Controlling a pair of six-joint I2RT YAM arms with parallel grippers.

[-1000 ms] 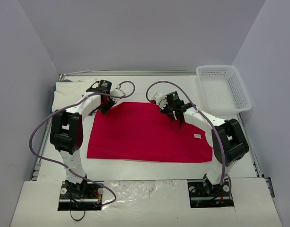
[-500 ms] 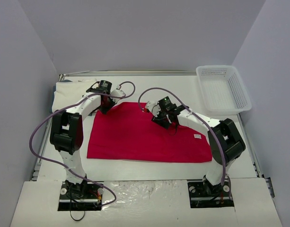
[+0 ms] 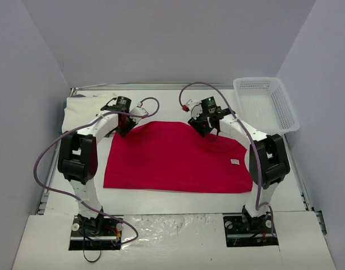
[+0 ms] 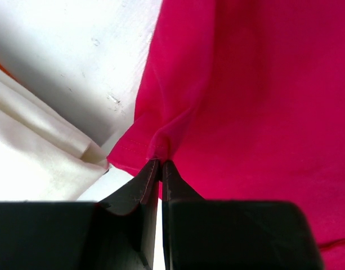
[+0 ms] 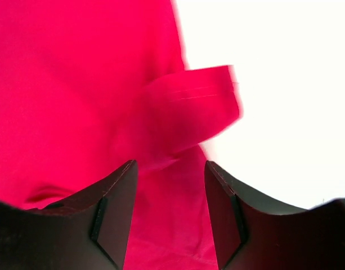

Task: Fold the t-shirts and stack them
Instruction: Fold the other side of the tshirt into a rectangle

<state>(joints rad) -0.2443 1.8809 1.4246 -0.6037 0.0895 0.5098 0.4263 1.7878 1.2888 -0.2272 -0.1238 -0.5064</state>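
- First, two shirts are lying on the table (image 3: 172,107): one white shirt (image 3: 76,109) at the far left corner, one red shirt (image 3: 172,163) spread flat in the middle.
- Two claws are working. The left claw (image 3: 125,127) is pinching the far left corner of the red shirt, fingers squeezed together.
- The right claw (image 3: 209,128) is hanging wide apart over the red shirt's sleeve at the far right edge, holding nothing.
- One white basket (image 3: 266,107) is sitting at the far right.
- The left arm (image 3: 93,132) is hiding part of the white shirt, so its shape is hard to make out.
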